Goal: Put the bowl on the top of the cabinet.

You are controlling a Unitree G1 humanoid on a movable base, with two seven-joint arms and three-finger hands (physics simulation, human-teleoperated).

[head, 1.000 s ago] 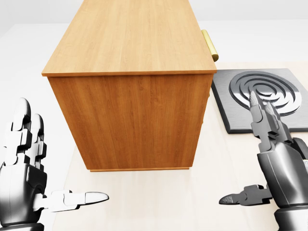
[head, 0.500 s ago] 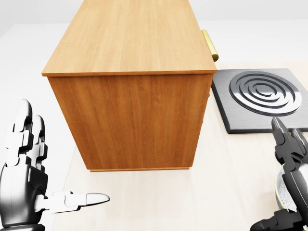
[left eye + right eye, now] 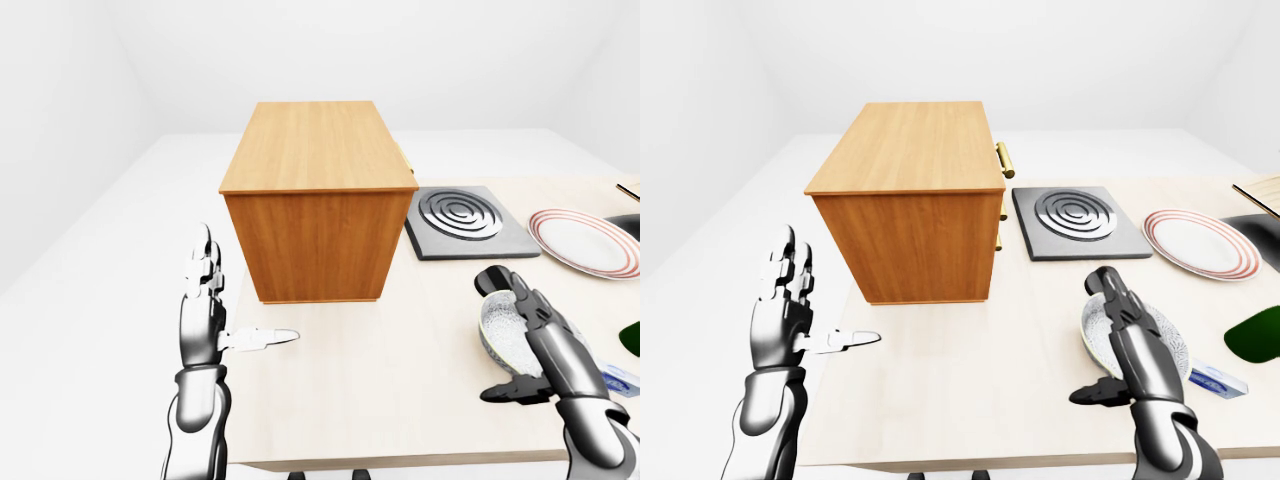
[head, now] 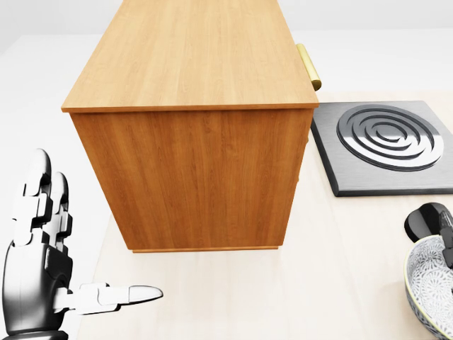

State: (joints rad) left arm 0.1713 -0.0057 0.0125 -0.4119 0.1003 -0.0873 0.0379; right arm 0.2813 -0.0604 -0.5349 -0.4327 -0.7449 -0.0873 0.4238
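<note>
Pale table fills the lower half of the left-eye view, its near edge along the bottom. Wooden cabinet stands at centre on the table's left part, top bare, a brass handle showing on its right side in the right-eye view. Just right of the cabinet lies a dark square hob with concentric rings. Further right, near the frame edge, a white plate with a red rim. Bowl, grey and patterned inside, sits at lower right of the left-eye view, tilted, low over the table, well apart from the cabinet. Right hand is on the bowl: fingers curl over its rim, thumb out below toward the left; whether they truly grip it cannot be told. Left hand at lower left, held upright over the table's left edge, fingers straight and pressed together pointing up, thumb stuck out to the right, holding nothing. A green shape and a small blue-white packet lie at the right edge of the right-eye view.
</note>
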